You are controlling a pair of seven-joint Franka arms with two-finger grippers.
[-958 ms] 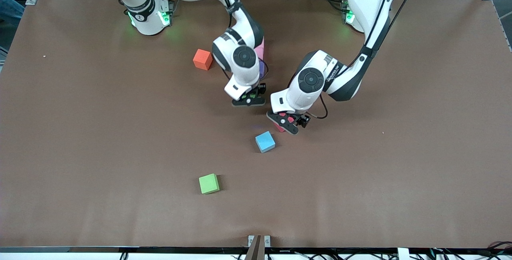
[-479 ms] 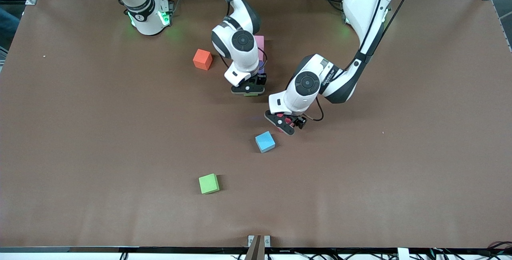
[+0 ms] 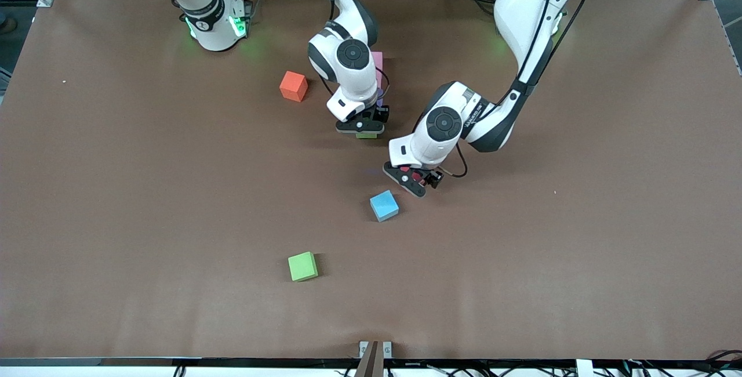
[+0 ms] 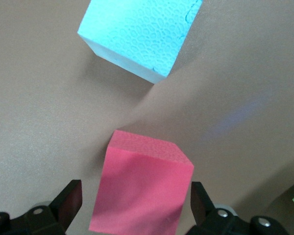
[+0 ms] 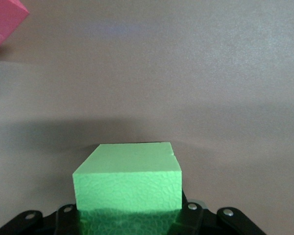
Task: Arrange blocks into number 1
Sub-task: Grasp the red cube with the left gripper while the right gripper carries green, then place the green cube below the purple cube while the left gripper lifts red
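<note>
The right arm has shifted toward the top of the front frame over the last second. The right end effector (image 3: 360, 128) has carried its green block (image 3: 366, 134) up to just below the pink block (image 3: 378, 66) and the purple block (image 3: 380, 98), which form a short column at upper centre. The left end effector (image 3: 413, 181) has settled around the red block (image 3: 416, 175), just above the light blue block (image 3: 384, 205).

Judging by this, the green cube is about to extend the stem of the 1, and red is the next pick.

The front view hides most of both cubes under the wrists. In the right wrist view, the right end effector (image 5: 130, 215) is clamped on the green block (image 5: 128, 183), low over the worktop (image 5: 225, 88). In the left wrist view, the fingers (image 4: 68, 200) stand apart on either side of the red block (image 4: 142, 193), with small gaps, not yet gripping.

An orange block (image 3: 293, 86) sits upper centre-left; a second green block (image 3: 303, 266) lies lower centre, well apart.
</note>
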